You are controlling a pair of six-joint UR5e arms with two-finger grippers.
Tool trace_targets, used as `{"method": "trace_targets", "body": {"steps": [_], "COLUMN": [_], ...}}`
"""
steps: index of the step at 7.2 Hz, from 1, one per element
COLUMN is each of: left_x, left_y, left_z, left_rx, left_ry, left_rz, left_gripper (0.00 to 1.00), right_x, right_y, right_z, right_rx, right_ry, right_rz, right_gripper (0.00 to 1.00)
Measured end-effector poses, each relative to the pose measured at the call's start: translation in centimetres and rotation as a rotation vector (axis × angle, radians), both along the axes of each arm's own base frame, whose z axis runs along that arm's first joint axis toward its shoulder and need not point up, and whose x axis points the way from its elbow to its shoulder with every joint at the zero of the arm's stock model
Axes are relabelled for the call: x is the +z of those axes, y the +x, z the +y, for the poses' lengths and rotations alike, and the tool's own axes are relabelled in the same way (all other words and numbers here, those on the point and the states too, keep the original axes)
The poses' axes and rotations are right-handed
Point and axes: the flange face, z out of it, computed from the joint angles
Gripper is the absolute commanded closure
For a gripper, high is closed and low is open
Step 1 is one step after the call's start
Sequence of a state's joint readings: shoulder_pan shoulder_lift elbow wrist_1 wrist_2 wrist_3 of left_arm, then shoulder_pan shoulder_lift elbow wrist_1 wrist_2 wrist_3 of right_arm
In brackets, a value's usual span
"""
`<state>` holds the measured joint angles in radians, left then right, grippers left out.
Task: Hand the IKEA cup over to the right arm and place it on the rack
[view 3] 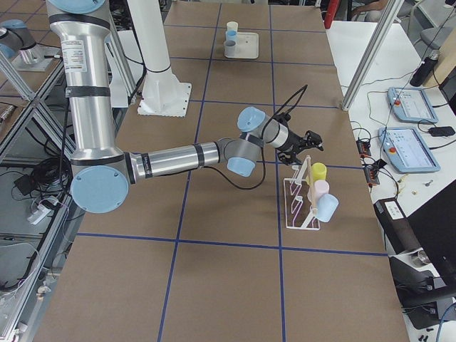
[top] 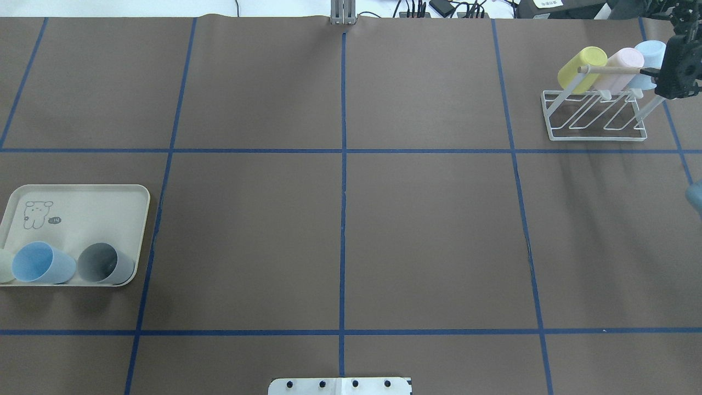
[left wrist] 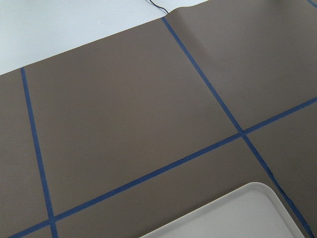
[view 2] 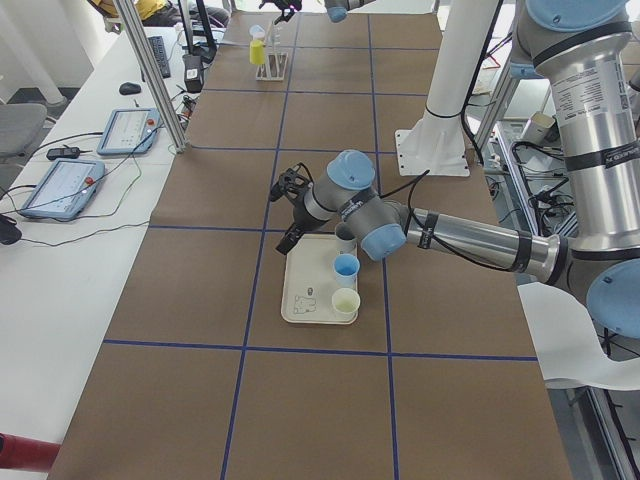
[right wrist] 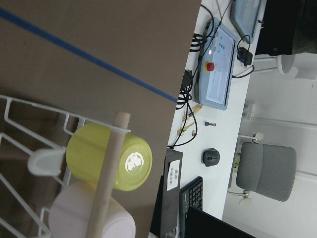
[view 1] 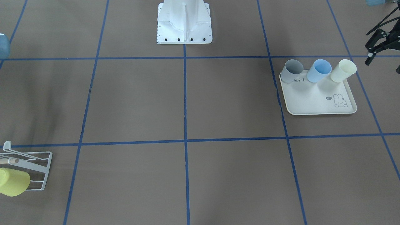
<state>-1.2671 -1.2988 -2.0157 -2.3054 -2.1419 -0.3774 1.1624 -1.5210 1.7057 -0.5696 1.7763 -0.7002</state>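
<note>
Rack [top: 595,116] stands just beside the right gripper [top: 661,82], which is wide open. Left gripper [view 1: 382,61] gapes wide, empty, near the tray [view 1: 312,103].

A silver right arm with light-blue joint caps [view 3: 174,158] is seen stretched low across the brown table with blue tape lines [view 3: 235,285]. Its black two-finger gripper [view 3: 308,140] is held near the top of a small white wire-frame rack [view 3: 298,203]. On the rack 3 cups are hung: a yellow plastic cup [view 3: 318,171], a pink plastic cup [view 3: 322,189] and a light-blue plastic cup [view 3: 328,207]. At the far end, 3 more cups [view 3: 231,35] are stood on a cream rectangular tray [view 3: 249,48].
</note>
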Motion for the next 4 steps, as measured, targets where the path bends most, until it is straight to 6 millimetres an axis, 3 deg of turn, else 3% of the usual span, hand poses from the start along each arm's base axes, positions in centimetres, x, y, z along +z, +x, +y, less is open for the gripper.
{"method": "trace_targets", "body": {"steps": [2, 4], "left_x": [2.0, 7.6], "left_y": [-0.3, -1.3], "left_z": [0.5, 3.3], "left_rx": [-0.003, -0.022], "left_ry": [-0.020, -0.026], "left_rz": [-0.021, -0.037], "left_gripper": [0.00, 0.00], "right_x": [-3.4, -5.7], "right_y": [0.3, -0.3], "right_z": [3.4, 5.8], "right_rx": [0.045, -0.025], "right_ry": [-0.203, -0.400], "right_rz": [-0.367, -0.598], "right_gripper": [0.00, 0.00]}}
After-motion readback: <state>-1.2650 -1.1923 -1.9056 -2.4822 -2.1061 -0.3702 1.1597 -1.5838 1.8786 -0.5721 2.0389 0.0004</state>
